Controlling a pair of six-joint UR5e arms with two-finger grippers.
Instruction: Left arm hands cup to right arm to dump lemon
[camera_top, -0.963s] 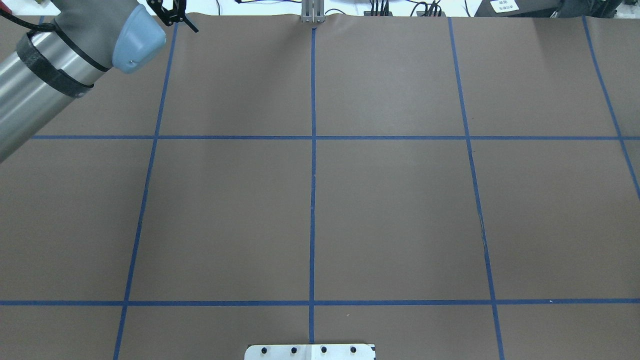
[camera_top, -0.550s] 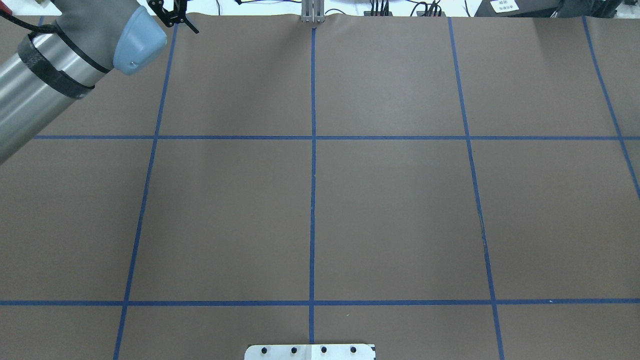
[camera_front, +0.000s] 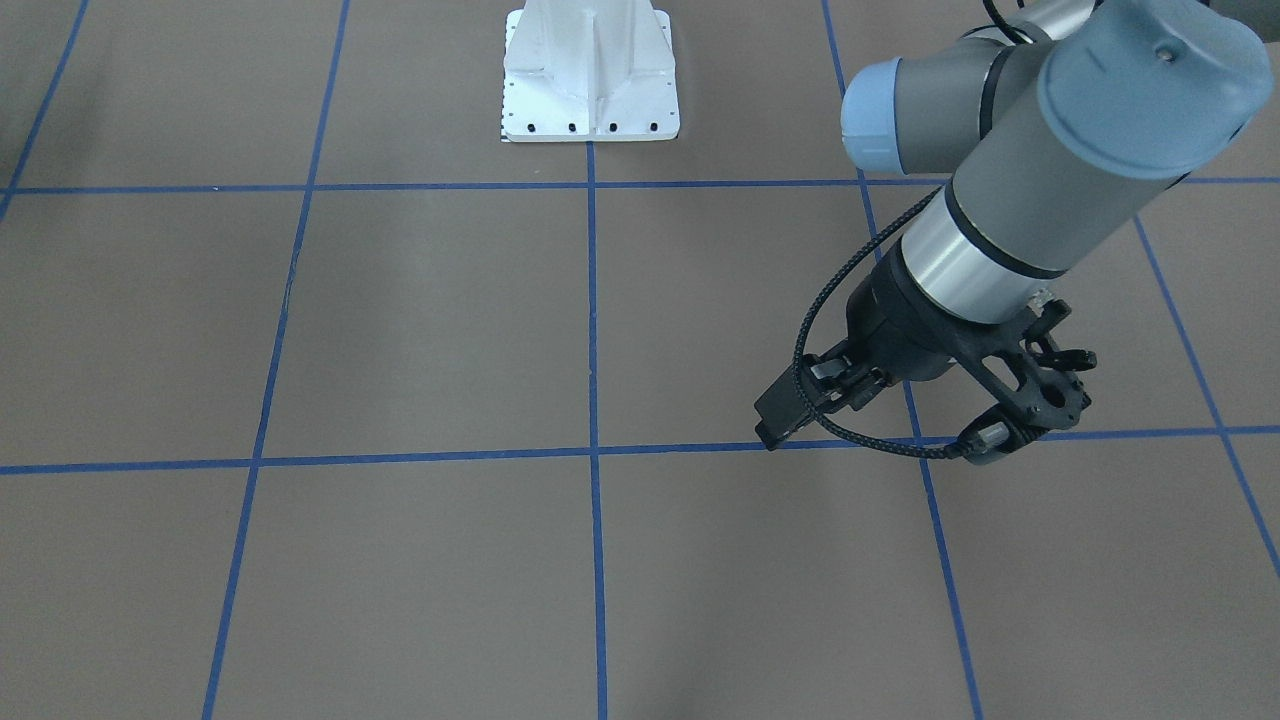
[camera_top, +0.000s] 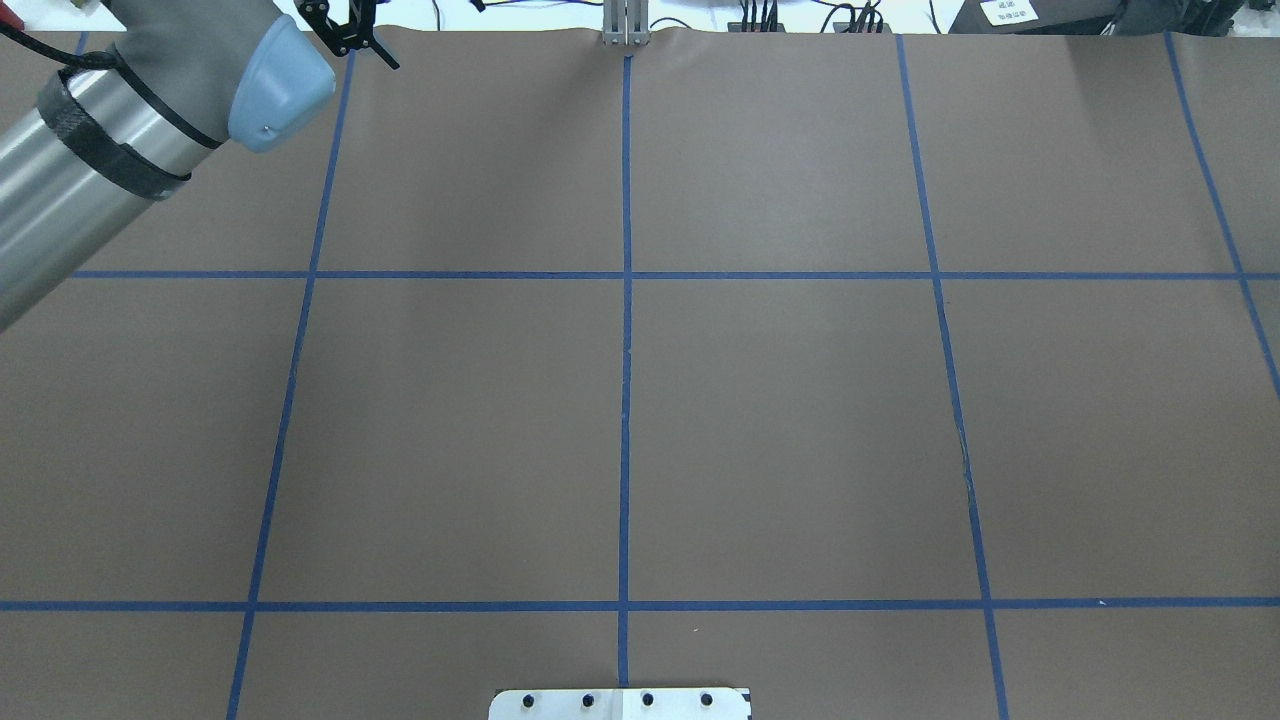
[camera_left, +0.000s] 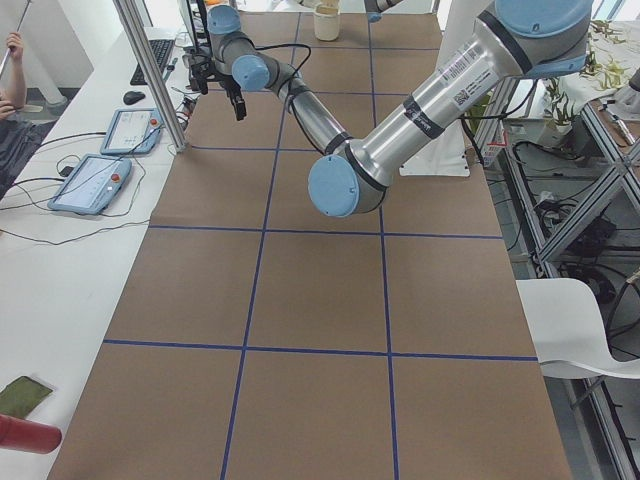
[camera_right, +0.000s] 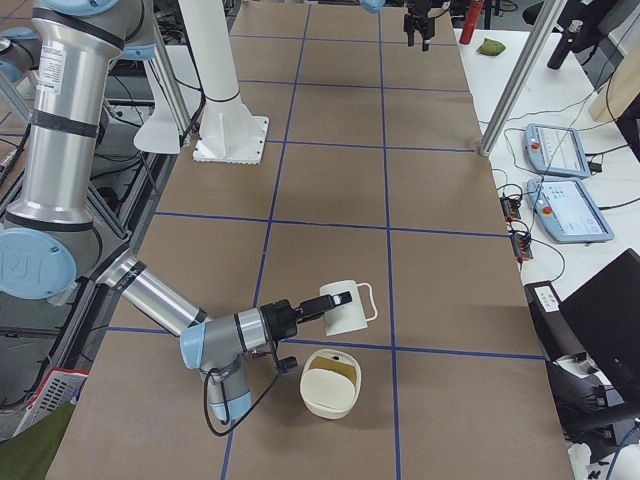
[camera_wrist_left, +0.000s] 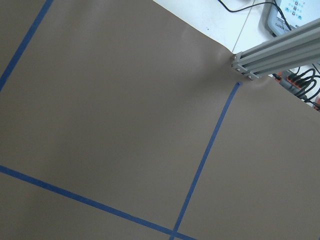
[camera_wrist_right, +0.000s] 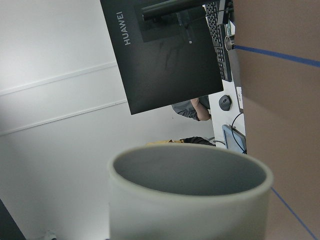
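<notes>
My right gripper (camera_right: 322, 304) is shut on the white cup (camera_right: 348, 312) and holds it tipped on its side in the air, just above a cream bowl (camera_right: 330, 382). The right wrist view shows the cup's rim and grey inside (camera_wrist_right: 190, 172) with no lemon in it. The bowl's inside looks yellowish; I cannot make out the lemon there. My left gripper (camera_front: 785, 415) hangs over the table far from the cup, with nothing in it. Its fingers look spread at the top of the overhead view (camera_top: 350, 42).
The brown table cover (camera_top: 780, 430) carries a blue tape grid. The white arm pedestal (camera_front: 590, 75) stands at the robot's side. A metal post (camera_wrist_left: 270, 52), tablets (camera_right: 565, 150) and cables lie along the operators' side. A red can (camera_left: 25, 437) sits on the white side table.
The left arm's elbow has barely moved in the overhead view, and its gripper with it. Nothing else differs.
</notes>
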